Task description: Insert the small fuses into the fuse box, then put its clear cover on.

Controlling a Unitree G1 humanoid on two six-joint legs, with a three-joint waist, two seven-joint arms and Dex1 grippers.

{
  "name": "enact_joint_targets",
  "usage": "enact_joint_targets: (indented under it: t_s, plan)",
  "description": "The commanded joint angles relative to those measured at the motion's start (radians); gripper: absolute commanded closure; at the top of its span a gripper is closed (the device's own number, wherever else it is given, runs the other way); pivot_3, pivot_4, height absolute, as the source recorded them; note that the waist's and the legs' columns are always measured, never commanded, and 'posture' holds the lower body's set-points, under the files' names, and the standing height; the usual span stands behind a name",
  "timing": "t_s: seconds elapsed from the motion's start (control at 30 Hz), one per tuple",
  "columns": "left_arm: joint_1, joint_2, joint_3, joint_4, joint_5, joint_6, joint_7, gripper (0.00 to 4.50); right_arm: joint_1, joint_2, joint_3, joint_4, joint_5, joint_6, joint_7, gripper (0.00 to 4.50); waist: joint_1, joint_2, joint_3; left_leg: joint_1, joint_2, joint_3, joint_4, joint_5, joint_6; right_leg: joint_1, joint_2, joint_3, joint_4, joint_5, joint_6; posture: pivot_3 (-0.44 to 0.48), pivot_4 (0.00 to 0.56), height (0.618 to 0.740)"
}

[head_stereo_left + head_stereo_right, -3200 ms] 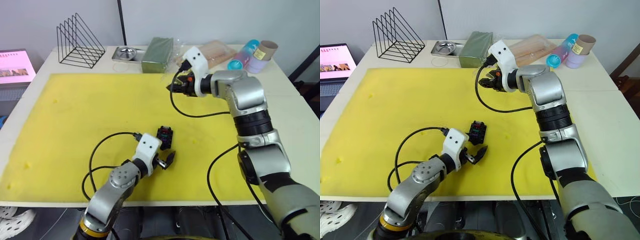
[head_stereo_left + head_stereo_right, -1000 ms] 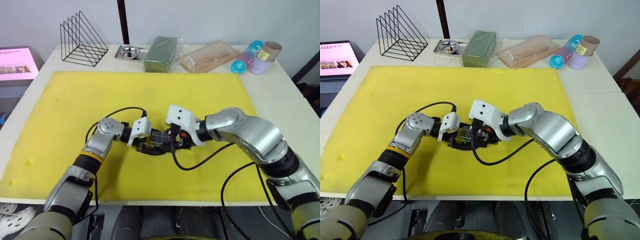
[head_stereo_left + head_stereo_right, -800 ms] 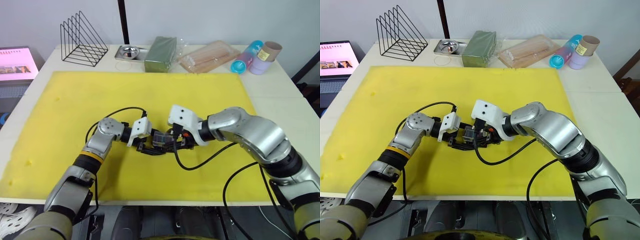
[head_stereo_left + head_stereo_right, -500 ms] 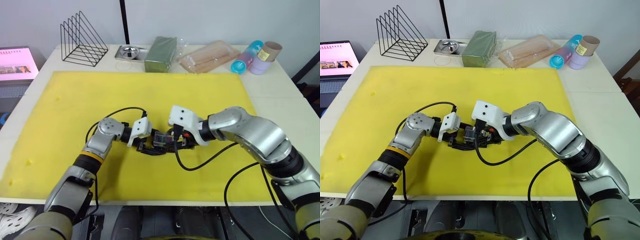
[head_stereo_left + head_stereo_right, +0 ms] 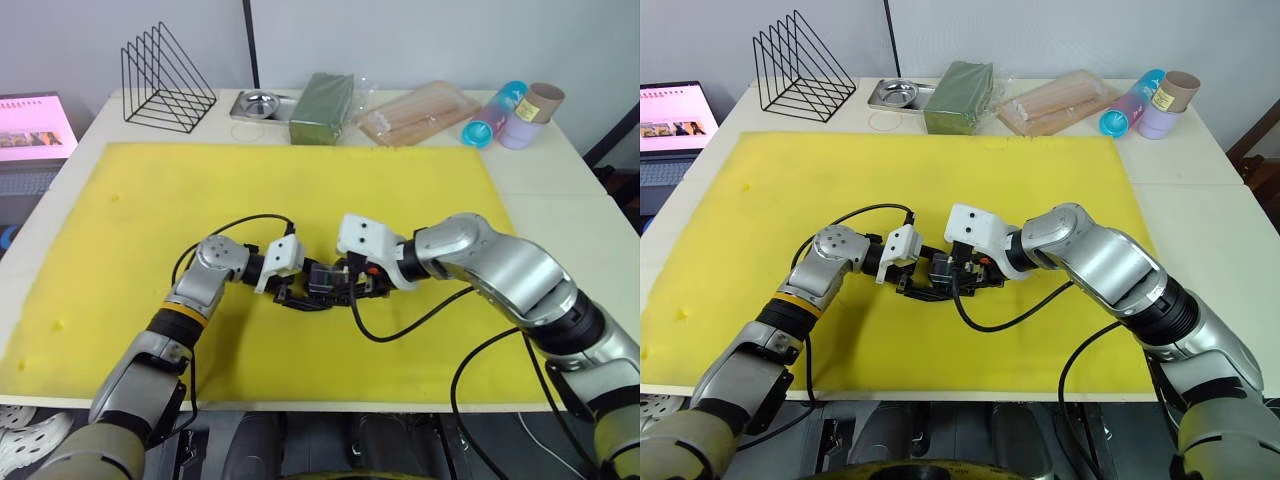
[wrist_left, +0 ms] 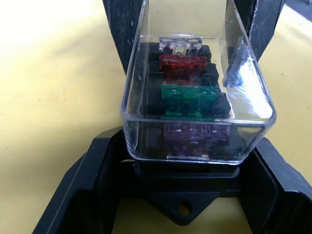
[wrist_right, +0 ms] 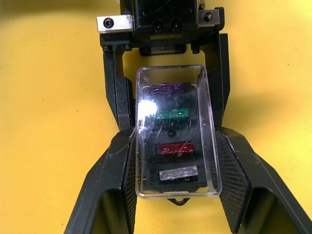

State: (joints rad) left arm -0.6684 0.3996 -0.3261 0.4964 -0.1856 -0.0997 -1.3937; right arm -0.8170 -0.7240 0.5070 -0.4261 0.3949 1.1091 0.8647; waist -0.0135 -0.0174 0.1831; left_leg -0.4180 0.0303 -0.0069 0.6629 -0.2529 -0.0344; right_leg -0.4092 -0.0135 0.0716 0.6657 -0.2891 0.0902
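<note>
Left hand pinching fuse box, right hand pinching clear cover over it (long axis hand-to-hand)

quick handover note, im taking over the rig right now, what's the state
Left gripper: jaws shut on the fuse box, steadying it mid-mat.
Right gripper: jaws shut on the clear cover, holding it over the box.
Done: all four small fuses are in their slots, purple, green, red, grey.
Left: check the cover is fully seated, press if needed, then release both.
</note>
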Motion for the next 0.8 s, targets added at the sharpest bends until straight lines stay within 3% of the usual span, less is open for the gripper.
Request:
enact_joint_targets:
  t_s: [0.03,0.13,0.17,0.27,0.8]
  plan:
    - [0.011,-0.006,0.010,-0.014,0.005,0.006,-0.001,1.66,-0.011,-0.001,0.006,0.018,-0.016,0.005,0.008,2.70,0.000,0.000,0.000,0.000,0.000,0.000,0.000,0.000,0.000,0.000,0.000,0.000,0.000,0.000,0.000,0.000,0.150,0.740]
    - [0.012,-0.007,0.011,-0.016,0.004,0.009,0.001,1.66,-0.016,0.001,0.001,0.028,-0.022,0.000,0.011,2.70,0.000,0.000,0.000,0.000,0.000,0.000,0.000,0.000,0.000,0.000,0.000,0.000,0.000,0.000,0.000,0.000,0.150,0.740]
    - [0.012,-0.007,0.011,-0.017,0.004,0.010,0.001,1.66,-0.018,0.002,-0.001,0.031,-0.023,-0.001,0.012,1.95,0.001,0.000,0.000,0.000,0.000,0.000,0.000,0.000,0.000,0.000,0.000,0.000,0.000,0.000,0.000,0.000,0.150,0.740]
    - [0.013,-0.006,0.012,-0.019,0.005,0.013,0.001,1.66,-0.023,0.004,-0.019,0.030,-0.018,0.007,0.018,1.07,0.000,0.000,0.000,0.000,0.000,0.000,0.000,0.000,0.000,0.000,0.000,0.000,0.000,0.000,0.000,0.000,0.150,0.740]
    - [0.012,-0.007,0.016,-0.025,0.005,0.022,0.002,1.66,-0.047,-0.012,-0.083,-0.026,0.035,0.032,0.074,1.07,0.000,0.000,0.000,0.000,0.000,0.000,0.000,0.000,0.000,0.000,0.000,0.000,0.000,0.000,0.000,0.000,0.150,0.740]
